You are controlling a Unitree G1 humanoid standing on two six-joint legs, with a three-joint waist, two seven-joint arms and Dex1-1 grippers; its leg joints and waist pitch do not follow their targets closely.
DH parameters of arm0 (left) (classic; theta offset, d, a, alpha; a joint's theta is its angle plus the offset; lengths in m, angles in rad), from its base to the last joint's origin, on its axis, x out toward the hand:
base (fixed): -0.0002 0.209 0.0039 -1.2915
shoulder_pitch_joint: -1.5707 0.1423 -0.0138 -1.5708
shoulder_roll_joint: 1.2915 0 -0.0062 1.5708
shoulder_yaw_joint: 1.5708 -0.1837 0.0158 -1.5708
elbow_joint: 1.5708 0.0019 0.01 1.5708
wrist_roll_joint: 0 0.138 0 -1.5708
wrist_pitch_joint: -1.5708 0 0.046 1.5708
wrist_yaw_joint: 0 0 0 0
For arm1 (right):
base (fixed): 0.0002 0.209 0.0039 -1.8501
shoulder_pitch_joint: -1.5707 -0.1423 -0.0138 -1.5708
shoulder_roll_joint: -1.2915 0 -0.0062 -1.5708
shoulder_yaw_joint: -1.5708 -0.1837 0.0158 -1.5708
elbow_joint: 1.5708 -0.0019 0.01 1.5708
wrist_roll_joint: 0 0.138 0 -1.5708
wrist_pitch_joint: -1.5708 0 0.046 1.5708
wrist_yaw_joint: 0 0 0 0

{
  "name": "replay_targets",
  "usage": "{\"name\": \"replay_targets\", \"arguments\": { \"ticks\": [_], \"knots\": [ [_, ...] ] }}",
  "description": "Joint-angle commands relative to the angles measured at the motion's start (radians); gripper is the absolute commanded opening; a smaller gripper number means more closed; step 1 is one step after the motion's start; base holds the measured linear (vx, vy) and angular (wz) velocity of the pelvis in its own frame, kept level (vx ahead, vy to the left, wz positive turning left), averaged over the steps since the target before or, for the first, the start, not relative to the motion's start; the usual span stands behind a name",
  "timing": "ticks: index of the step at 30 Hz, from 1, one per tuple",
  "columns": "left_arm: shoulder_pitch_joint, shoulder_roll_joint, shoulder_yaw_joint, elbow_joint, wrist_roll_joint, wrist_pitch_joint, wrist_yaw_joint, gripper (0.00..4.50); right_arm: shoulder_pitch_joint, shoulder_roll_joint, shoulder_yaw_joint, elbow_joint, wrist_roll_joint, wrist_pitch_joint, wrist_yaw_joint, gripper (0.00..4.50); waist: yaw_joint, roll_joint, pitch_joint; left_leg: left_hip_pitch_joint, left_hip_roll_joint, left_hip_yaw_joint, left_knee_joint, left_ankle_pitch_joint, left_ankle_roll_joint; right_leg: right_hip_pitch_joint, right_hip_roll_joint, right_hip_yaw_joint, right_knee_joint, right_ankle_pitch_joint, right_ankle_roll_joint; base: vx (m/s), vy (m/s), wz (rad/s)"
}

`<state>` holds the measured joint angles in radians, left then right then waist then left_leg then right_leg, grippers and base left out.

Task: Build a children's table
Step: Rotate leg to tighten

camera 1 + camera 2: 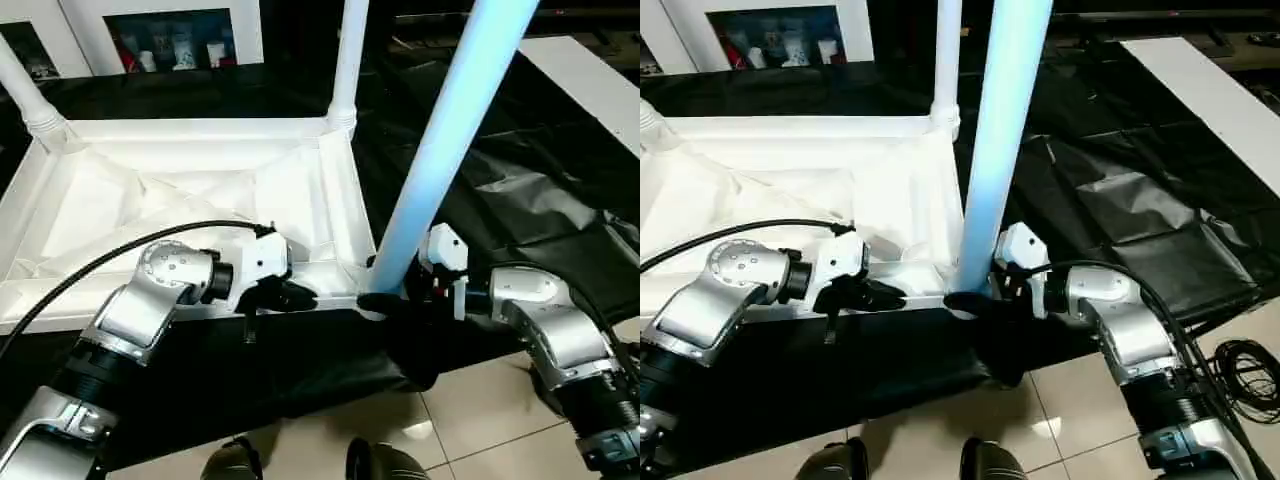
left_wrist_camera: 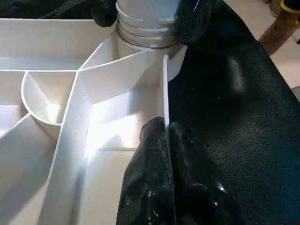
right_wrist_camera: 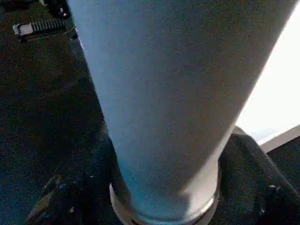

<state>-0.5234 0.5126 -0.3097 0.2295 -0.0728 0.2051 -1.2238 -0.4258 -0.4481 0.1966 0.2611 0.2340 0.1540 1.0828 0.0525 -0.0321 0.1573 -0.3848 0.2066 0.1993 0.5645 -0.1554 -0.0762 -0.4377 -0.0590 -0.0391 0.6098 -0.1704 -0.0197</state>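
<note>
The children's table top (image 1: pixel 200 130) lies upside down on a black cloth, ribbed underside up. Two white legs stand in its far corner sockets, one at the far right (image 1: pixel 348 60) and one at the far left (image 1: pixel 25 95). A third leg (image 1: pixel 440 140) rises from the near right corner socket (image 2: pixel 140 33), leaning slightly right. My right gripper (image 1: pixel 385 300) grips this leg's base, a black finger (image 3: pixel 253 183) on each side. My left gripper (image 1: pixel 290 295) is shut on the thin near rim (image 2: pixel 165 93) of the table top, just left of that corner.
The black cloth (image 1: pixel 520 190) covers a work table under and to the right of the table top. A white glass-door cabinet (image 1: pixel 170 35) stands behind. A white board (image 1: pixel 590 80) lies at the far right. Tiled floor (image 1: pixel 470 410), my feet (image 1: pixel 235 462) and loose cables (image 1: pixel 1240 360) are near me.
</note>
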Motion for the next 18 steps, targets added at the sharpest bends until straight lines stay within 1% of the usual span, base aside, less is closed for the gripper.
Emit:
{"name": "replay_targets", "arguments": {
  "ticks": [1,2,3,4,5,6,7,8,9,10,11,12,13,14,15,16,17,18],
  "knots": [
    [0.004,-0.021,-0.01,0.012,0.013,0.012,0.035,0.0,0.013,0.017,-0.01,0.019,0.001,0.019,-0.033,2.69,0.0,-0.004,-0.071,0.017,0.021,-0.008,-0.05,-0.157,0.088,0.06,-0.063,0.046,-0.068,-0.175,-0.23,0.0,0.0,0.0],
    [-0.008,-0.039,0.0,0.037,0.025,0.033,0.082,0.0,0.011,0.047,-0.033,0.039,0.002,0.011,-0.089,2.69,-0.002,-0.005,-0.069,0.017,0.021,-0.008,-0.051,-0.17,0.082,0.058,-0.065,0.047,-0.072,-0.207,-0.225,0.0,0.0,0.0],
    [-0.011,-0.042,0.002,0.042,0.028,0.037,0.092,0.0,0.011,0.053,-0.038,0.043,0.003,0.009,-0.101,2.69,-0.001,-0.003,-0.068,0.019,0.02,-0.009,-0.052,-0.188,0.07,0.056,-0.066,0.046,-0.077,-0.249,-0.217,0.0,0.0,0.0],
    [-0.042,-0.079,0.013,0.103,0.061,0.044,0.187,0.0,0.005,0.121,-0.089,0.081,0.006,0.004,-0.238,2.68,-0.003,-0.005,-0.066,0.017,0.021,-0.011,-0.054,-0.191,0.059,0.055,-0.066,0.046,-0.079,-0.273,-0.206,0.0,0.0,0.0],
    [-0.048,-0.086,0.015,0.113,0.067,0.044,0.202,0.0,0.005,0.134,-0.098,0.085,0.009,0.003,-0.26,2.68,-0.003,-0.005,-0.066,0.017,0.021,-0.011,-0.054,-0.191,0.059,0.055,-0.066,0.046,-0.079,-0.273,-0.206,0.0,0.0,0.0],
    [-0.068,-0.108,0.02,0.15,0.085,0.045,0.254,0.0,0.003,0.181,-0.129,0.103,0.013,-0.006,-0.345,2.68,-0.005,0.0,-0.065,0.024,0.019,-0.01,-0.055,-0.225,0.039,0.048,-0.067,0.047,-0.087,-0.327,-0.195,0.0,0.0,0.0],
    [-0.075,-0.116,0.021,0.162,0.09,0.046,0.271,0.0,0.002,0.199,-0.139,0.109,0.014,-0.012,-0.377,2.68,-0.004,-0.003,-0.067,0.018,0.019,-0.014,-0.057,-0.219,0.029,0.053,-0.069,0.045,-0.086,-0.335,-0.184,0.0,0.0,0.0],
    [-0.092,-0.134,0.028,0.185,0.094,0.053,0.303,0.0,-0.002,0.241,-0.163,0.126,0.012,-0.04,-0.455,2.67,-0.005,-0.003,-0.066,0.018,0.019,-0.015,-0.059,-0.22,0.028,0.053,-0.068,0.044,-0.086,-0.336,-0.179,0.0,0.0,0.0],
    [-0.097,-0.139,0.029,0.19,0.094,0.056,0.312,0.0,-0.004,0.252,-0.17,0.131,0.011,-0.047,-0.475,2.67,-0.007,0.001,-0.065,0.019,0.019,-0.014,-0.06,-0.224,0.024,0.048,-0.068,0.046,-0.087,-0.337,-0.175,0.0,0.0,0.0],
    [-0.119,-0.16,0.038,0.22,0.097,0.065,0.35,0.0,-0.018,0.311,-0.214,0.172,0.016,-0.084,-0.595,2.67,-0.008,0.001,-0.068,0.022,0.018,-0.014,-0.058,-0.229,0.021,0.049,-0.07,0.046,-0.087,-0.328,-0.176,0.0,0.0,0.0],
    [-0.136,-0.175,0.043,0.242,0.103,0.069,0.383,0.0,-0.032,0.351,-0.245,0.209,0.014,-0.112,-0.688,2.67,-0.011,0.004,-0.066,0.018,0.016,-0.013,-0.059,-0.225,0.018,0.048,-0.067,0.047,-0.087,-0.314,-0.178,0.0,0.0,0.0],
    [-0.144,-0.183,0.046,0.254,0.107,0.07,0.402,0.0,-0.039,0.37,-0.259,0.23,0.01,-0.128,-0.738,2.67,-0.013,0.004,-0.068,0.02,0.017,-0.013,-0.059,-0.226,0.011,0.047,-0.07,0.047,-0.086,-0.306,-0.182,0.0,0.0,0.0],
    [-0.144,-0.183,0.046,0.254,0.107,0.07,0.402,0.0,-0.039,0.37,-0.259,0.23,0.01,-0.128,-0.738,2.67,-0.015,0.003,-0.069,0.018,0.015,-0.014,-0.06,-0.224,0.011,0.05,-0.068,0.046,-0.083,-0.297,-0.184,0.0,0.0,0.0],
    [-0.155,-0.191,0.05,0.27,0.109,0.07,0.419,0.0,-0.049,0.391,-0.272,0.261,0.008,-0.154,-0.785,2.67,-0.014,0.01,-0.07,0.016,0.015,-0.015,-0.059,-0.208,0.014,0.054,-0.067,0.045,-0.08,-0.262,-0.187,0.0,0.0,0.0],
    [-0.163,-0.2,0.053,0.283,0.11,0.073,0.432,0.0,-0.056,0.407,-0.271,0.29,-0.018,-0.19,-0.835,2.65,-0.016,0.01,-0.069,0.018,0.015,-0.012,-0.059,-0.208,0.018,0.05,-0.065,0.046,-0.081,-0.243,-0.189,0.0,0.0,0.0],
    [-0.175,-0.212,0.057,0.304,0.113,0.07,0.454,0.0,-0.072,0.433,-0.275,0.337,-0.034,-0.241,-0.891,2.64,-0.016,0.012,-0.07,0.017,0.014,-0.012,-0.058,-0.2,0.022,0.052,-0.064,0.047,-0.077,-0.21,-0.197,0.0,0.0,0.0],
    [-0.186,-0.225,0.06,0.326,0.117,0.066,0.468,0.0,-0.09,0.455,-0.281,0.382,-0.058,-0.279,-0.953,2.63,-0.018,0.01,-0.071,0.015,0.013,-0.011,-0.057,-0.193,0.021,0.054,-0.064,0.046,-0.075,-0.189,-0.205,0.0,0.0,0.0],
    [-0.197,-0.239,0.06,0.35,0.125,0.058,0.483,0.0,-0.122,0.483,-0.292,0.449,-0.085,-0.309,-1.048,2.63,-0.018,0.01,-0.07,0.016,0.012,-0.01,-0.057,-0.19,0.02,0.054,-0.063,0.046,-0.074,-0.18,-0.208,0.0,0.0,0.0]
  ]
}}
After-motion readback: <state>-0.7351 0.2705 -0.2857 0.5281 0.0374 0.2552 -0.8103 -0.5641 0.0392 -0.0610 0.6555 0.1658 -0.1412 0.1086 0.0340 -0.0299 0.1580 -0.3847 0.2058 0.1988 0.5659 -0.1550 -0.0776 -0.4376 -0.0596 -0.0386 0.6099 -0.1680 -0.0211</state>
